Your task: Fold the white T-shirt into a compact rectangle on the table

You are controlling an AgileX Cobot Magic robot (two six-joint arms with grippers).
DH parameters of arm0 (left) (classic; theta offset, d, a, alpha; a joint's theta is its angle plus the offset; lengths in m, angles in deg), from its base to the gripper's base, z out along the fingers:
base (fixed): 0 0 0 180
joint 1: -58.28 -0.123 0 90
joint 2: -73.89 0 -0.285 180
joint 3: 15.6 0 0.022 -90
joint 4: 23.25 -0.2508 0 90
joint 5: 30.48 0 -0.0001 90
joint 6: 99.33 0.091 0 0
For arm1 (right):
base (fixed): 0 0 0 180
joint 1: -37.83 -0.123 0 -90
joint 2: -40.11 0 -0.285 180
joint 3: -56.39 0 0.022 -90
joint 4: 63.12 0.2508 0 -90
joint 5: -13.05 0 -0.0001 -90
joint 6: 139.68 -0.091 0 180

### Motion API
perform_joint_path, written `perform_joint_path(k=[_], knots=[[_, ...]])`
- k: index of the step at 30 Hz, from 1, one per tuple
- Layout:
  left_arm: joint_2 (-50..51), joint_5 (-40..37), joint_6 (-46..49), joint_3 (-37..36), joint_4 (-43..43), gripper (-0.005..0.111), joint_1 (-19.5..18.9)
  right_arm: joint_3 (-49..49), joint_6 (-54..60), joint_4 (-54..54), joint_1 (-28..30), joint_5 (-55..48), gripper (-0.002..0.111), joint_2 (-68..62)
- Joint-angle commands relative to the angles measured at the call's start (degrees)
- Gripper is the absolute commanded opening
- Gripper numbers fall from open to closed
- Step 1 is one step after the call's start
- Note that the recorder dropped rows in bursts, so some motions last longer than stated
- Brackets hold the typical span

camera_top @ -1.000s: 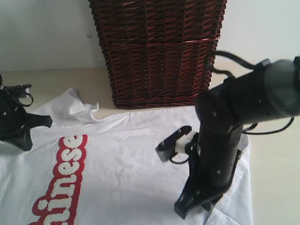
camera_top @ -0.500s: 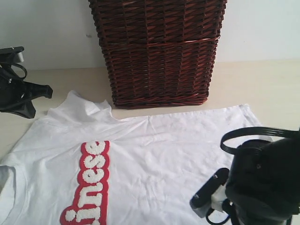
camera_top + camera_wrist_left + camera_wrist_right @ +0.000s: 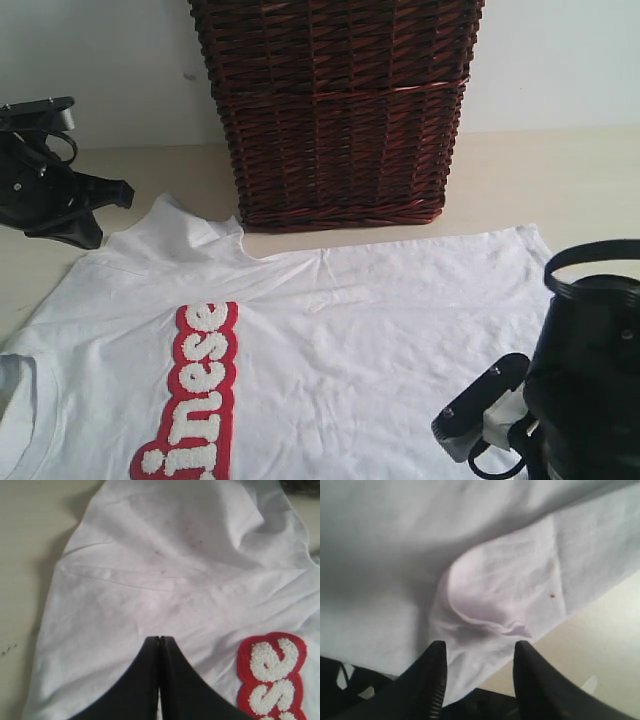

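White T-shirt point(image 3: 380, 330) now flatter, lightly creased

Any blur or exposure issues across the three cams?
Exterior view: sharp, evenly lit, but the right arm sits close to the lens, cropped. Left wrist view: white T-shirt in focus, soft shadow beside it on the table. Right wrist view: softest; fabric blurred, shaded at one side.

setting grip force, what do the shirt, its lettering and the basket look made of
White T-shirt: thin matte knit, likely cotton; it creases and drapes softly.
Lettering: fuzzy white pile, chenille-like, edged in red; nubbly loops show.
Basket: woven wicker, dark reddish-brown, slightly glossy; separate strands visible.
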Motion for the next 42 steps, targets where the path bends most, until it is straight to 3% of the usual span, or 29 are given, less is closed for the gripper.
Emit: perform_joint_path(k=[1,3,6,7,13,17,20,24,26,32,36,42], knots=[[-0.23,-0.31,3.0,-0.01,3.95,0.0,0.32,0.21,-1.48,-1.22,-0.2,-0.26,0.04,-3.04],[-0.23,-0.47,3.29,-0.01,4.2,0.0,0.32,0.21,-1.46,-1.34,-0.2,-0.25,0.029,-3.8],[-0.23,-0.47,3.29,-0.01,4.2,0.0,0.32,0.21,-0.56,-1.84,-0.2,-1.2,0.002,-3.96],[-0.23,-0.46,3.29,-0.01,4.31,0.0,0.32,0.21,-0.41,-1.84,-0.2,-2.09,0.0,-3.96],[-0.23,-0.34,3.29,-0.01,4.3,0.0,0.32,0.21,-1.84,-4.82,-0.2,-7.92,0.0,-3.96],[-0.23,-0.34,3.29,-0.01,4.3,0.0,0.32,0.21,-2.13,-5.06,-0.2,-4.66,0.001,-3.86],[-0.23,-0.53,3.76,-0.01,4.57,0.0,0.32,0.21,3.77,0.07,-0.2,-0.98,0.017,-3.86],[-0.23,-0.69,6.33,-0.01,6.97,0.0,0.32,0.21,8.29,3.02,-0.2,0.86,0.054,-3.86],[-0.23,-0.81,6.8,-0.01,7.73,0.0,0.32,0.21,8.62,3.02,-0.2,1.8,0.059,-3.86],[-0.23,-0.92,7.37,-0.01,7.73,0.0,0.32,0.21,8.82,0.85,-0.2,3.06,0.058,-3.97],[-0.23,-1.15,7.57,-0.01,7.84,0.0,0.32,0.21,7.44,-1.32,-0.2,4.35,0.052,-5.32],[-0.23,-1.42,7.57,-0.01,7.84,0.0,0.32,0.21,6.98,-1.73,-0.2,2.79,0.018,-7.43]])
